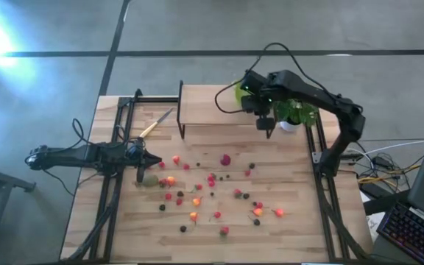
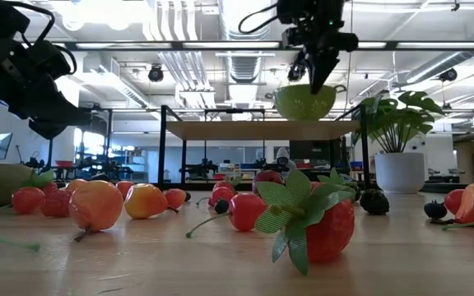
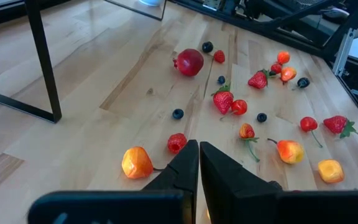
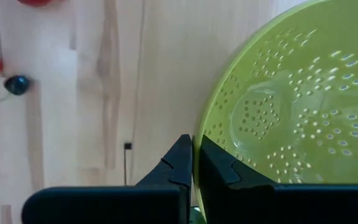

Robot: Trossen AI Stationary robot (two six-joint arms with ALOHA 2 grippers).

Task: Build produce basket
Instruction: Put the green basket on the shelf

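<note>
The lime-green produce basket (image 2: 307,100), a colander with holes (image 4: 291,106), hangs just above the raised wooden shelf (image 2: 253,129) at the table's far side. My right gripper (image 2: 318,72) is shut on it from above. The produce lies scattered over the middle of the table (image 1: 212,184): small red, orange and dark berries, a dark red round fruit (image 3: 189,62) and a brownish-green kiwi (image 1: 149,179). At the table's left, my left gripper (image 3: 199,152) is shut and holds nothing. It hovers well above the wood beside a raspberry (image 3: 177,142). My right gripper pinches the basket's rim (image 4: 196,146) between its two fingers, one finger outside the wall and one inside the bowl. The fingers come from above, pointing steeply down. The basket hangs below them, lifted clear, its opening facing up.
A potted plant (image 1: 294,116) stands at the far right, next to the shelf (image 1: 212,107). A yellow-handled knife (image 1: 155,125) lies at the far left. Black frame rails (image 1: 116,147) run along both sides of the table.
</note>
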